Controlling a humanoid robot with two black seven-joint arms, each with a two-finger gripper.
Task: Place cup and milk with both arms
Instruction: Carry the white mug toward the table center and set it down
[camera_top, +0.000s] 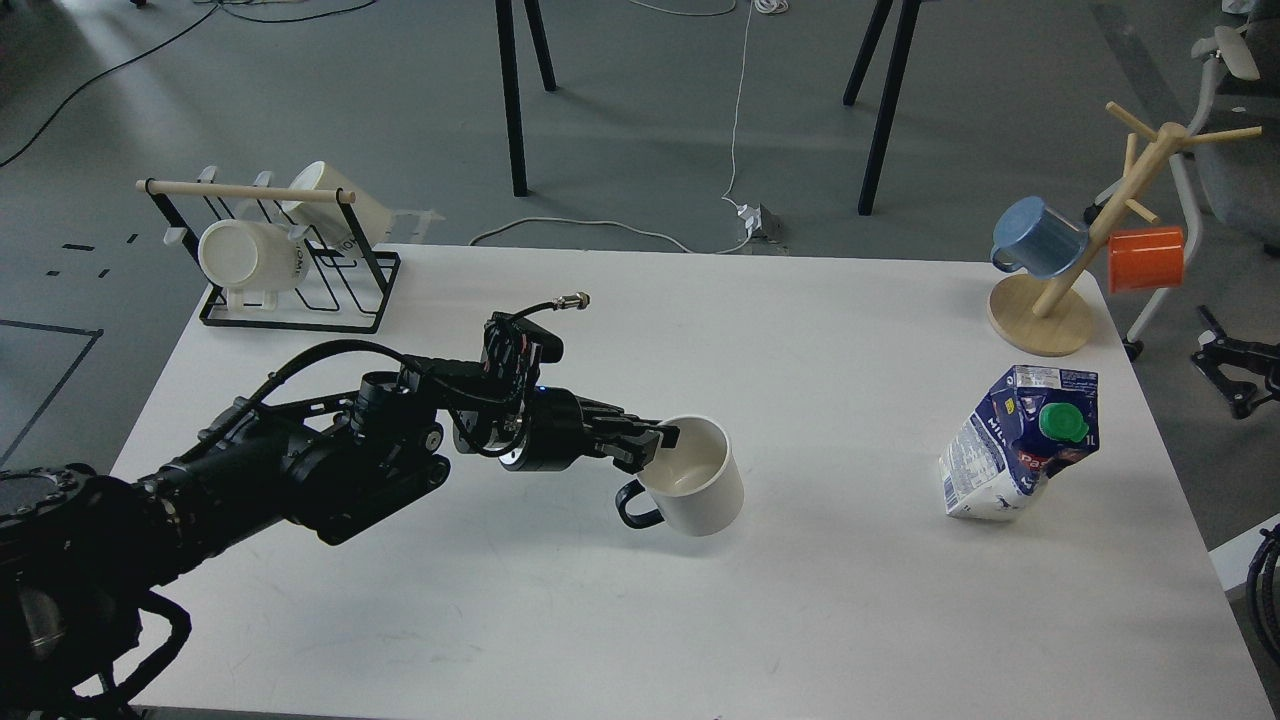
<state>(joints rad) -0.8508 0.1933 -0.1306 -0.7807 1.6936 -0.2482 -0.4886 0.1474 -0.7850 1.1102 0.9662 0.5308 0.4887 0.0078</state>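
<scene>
Left end effector (655, 447) on cup (695, 490) rim

The black left gripper's (655, 447) fingertips are at the squat white mug's (700, 495) rim; the gripper is closed on it.

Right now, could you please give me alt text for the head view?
The left gripper pinches the rim of a white cup over a white table. A milk carton stands to the right, with a mug tree behind it and a mug rack at far left.
</scene>
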